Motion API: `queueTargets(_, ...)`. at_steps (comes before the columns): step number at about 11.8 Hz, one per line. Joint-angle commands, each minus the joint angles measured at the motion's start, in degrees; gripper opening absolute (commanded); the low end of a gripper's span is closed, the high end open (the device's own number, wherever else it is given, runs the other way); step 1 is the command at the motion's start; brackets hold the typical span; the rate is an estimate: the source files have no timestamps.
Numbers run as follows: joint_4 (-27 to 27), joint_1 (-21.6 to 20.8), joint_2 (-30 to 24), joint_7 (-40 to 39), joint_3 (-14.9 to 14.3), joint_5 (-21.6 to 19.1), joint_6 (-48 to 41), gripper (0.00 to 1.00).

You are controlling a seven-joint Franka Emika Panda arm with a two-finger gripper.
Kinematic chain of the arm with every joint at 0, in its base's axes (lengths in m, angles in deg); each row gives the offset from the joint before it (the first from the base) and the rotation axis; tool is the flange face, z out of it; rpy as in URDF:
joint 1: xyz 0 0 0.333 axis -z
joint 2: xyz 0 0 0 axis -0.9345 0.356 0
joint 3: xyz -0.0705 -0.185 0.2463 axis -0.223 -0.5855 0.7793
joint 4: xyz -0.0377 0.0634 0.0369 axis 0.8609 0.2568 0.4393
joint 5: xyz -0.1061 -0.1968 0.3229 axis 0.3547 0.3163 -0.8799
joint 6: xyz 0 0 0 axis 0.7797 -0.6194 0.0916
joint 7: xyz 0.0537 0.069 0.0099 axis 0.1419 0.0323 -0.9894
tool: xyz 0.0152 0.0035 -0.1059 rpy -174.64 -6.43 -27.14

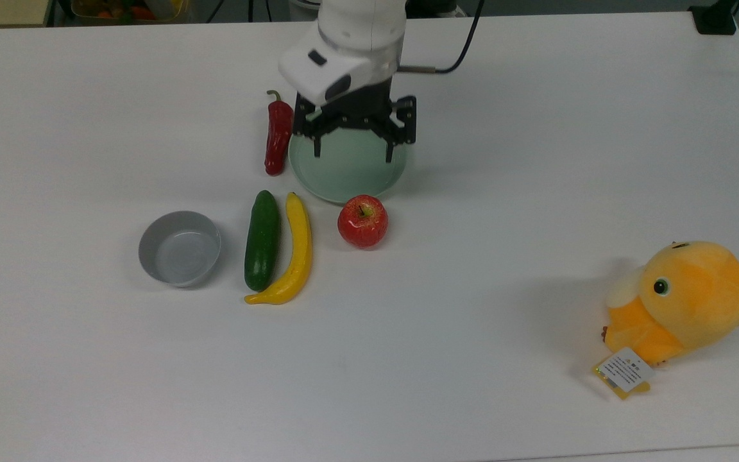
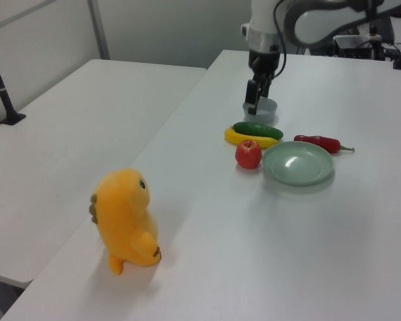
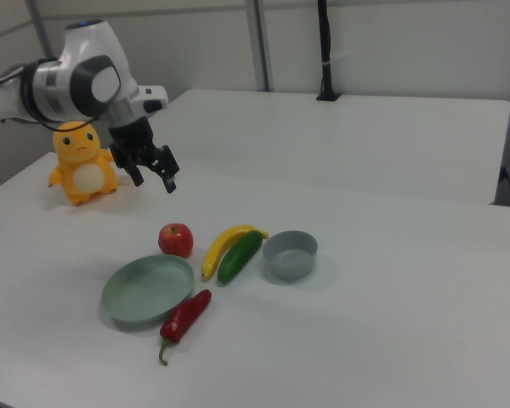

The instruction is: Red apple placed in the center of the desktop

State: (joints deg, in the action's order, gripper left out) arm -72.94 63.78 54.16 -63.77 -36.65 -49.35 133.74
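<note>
We see bright, even overhead light on the white table [image 1: 536,128], which looks nearly washed out. Shadows are soft and faint: a pale one lies beside the orange plush toy [image 1: 680,301] toward the top view's left, and another hugs the green plate [image 1: 344,173]. In the left view, glare glints on that plate. Everything appears slightly soft and grainy throughout.

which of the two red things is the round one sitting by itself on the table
The red apple: round, with a stem on top, standing apart just off the green plate. The other red thing, the chili pepper, is long and lies along the plate's edge.
</note>
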Motion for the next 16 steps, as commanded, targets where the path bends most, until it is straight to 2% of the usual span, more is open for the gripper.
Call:
queueTargets(1, -7.19, -0.17, -9.00, 2.50, -0.21, -0.70, -3.79, 1.00)
queueTargets(2, -9.05, -0.26, -11.64, 2.50, -0.74, -0.70, -3.53, 1.00)
queueTargets(4, -10.38, -1.48, -13.95, 2.15, -4.41, -1.14, -3.27, 1.00)
queueTargets(5, -10.38, -2.97, -14.39, 1.80, -7.91, -4.88, -3.35, 1.00)
queueTargets(7, -10.47, -3.07, -15.53, -3.80, -10.93, -9.47, -3.96, 1.00)
queueTargets(13, -11.35, -2.89, -15.80, -4.71, -10.94, -10.19, -4.14, 1.00)
queueTargets(16, -12.05, -2.63, -15.71, -5.50, -9.71, -9.23, -3.88, 1.00)
